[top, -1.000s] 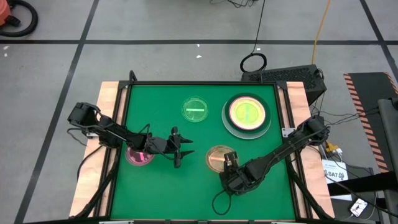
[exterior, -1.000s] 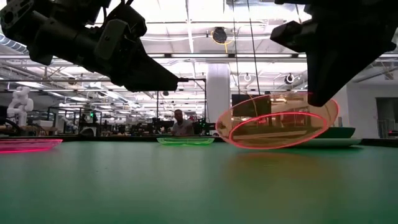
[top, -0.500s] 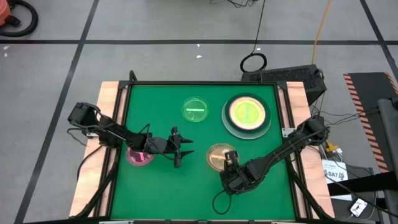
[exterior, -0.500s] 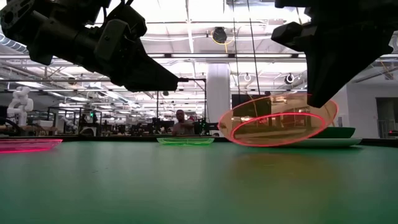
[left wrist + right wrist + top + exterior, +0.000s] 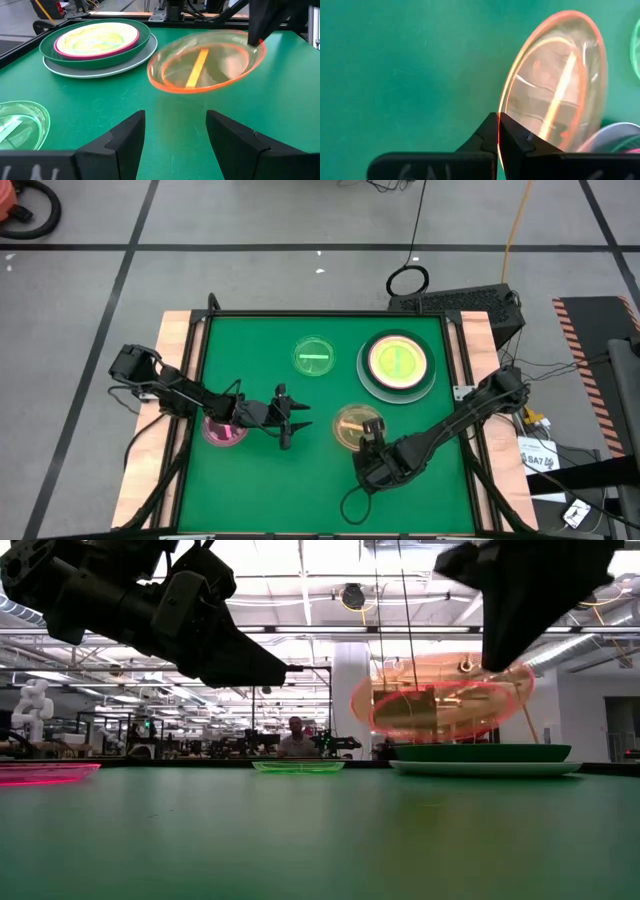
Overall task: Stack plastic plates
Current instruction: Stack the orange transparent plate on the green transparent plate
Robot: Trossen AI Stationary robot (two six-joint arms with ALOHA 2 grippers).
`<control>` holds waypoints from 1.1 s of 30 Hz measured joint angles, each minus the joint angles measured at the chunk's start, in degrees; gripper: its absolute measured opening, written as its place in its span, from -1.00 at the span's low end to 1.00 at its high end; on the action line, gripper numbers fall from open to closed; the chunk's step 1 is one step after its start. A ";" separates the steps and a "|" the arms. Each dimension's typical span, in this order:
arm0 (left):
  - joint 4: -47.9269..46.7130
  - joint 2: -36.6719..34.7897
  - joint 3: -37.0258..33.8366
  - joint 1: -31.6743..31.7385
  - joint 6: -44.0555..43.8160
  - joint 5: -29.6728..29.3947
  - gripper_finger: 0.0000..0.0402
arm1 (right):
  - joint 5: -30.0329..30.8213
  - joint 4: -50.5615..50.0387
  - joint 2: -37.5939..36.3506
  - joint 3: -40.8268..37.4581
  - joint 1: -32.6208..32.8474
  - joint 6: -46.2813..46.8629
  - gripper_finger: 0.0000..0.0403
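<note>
The translucent amber dish (image 5: 440,700) with a bar mark hangs in the air, held by my right gripper (image 5: 498,117), which is shut on it right of the table's middle (image 5: 372,432). My left gripper (image 5: 175,135) is open and hovers left of the middle (image 5: 290,420), facing the amber dish (image 5: 205,62) without touching anything. A pink dish (image 5: 222,428) lies on the table under the left arm. A green dish (image 5: 313,357) lies flat farther back. At the far right, a stack (image 5: 397,365) has a pale plate at the bottom, then dark-green, pink and cream. My right gripper pinches the amber dish's rim (image 5: 506,107) between its two fingers, on the dish's near edge. The fingers come slanting down from the table's near-right side. The dish is lifted clear of the table and tilted, its far side reaching out beyond the fingertips.
The green mat (image 5: 250,480) is framed by wooden side strips (image 5: 172,350). The plate stack (image 5: 97,42) stands just beyond the amber dish, toward the far right. Bare mat lies near the front edge. A person (image 5: 296,738) sits in the room behind.
My right gripper has risen, still shut on the amber dish. The dish has gone from low over the table to well above it, higher than the plate stack in the low view, and has shifted slightly toward the far edge.
</note>
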 joint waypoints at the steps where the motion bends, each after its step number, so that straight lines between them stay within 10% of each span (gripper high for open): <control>1: 0.00 0.00 0.00 0.00 0.01 0.01 0.08 | 0.04 -1.09 0.00 0.91 0.00 0.01 -1.00; 33: -0.02 0.00 0.00 -0.01 0.12 0.01 0.08 | 11.85 -32.53 -0.02 11.24 -7.94 7.08 -1.00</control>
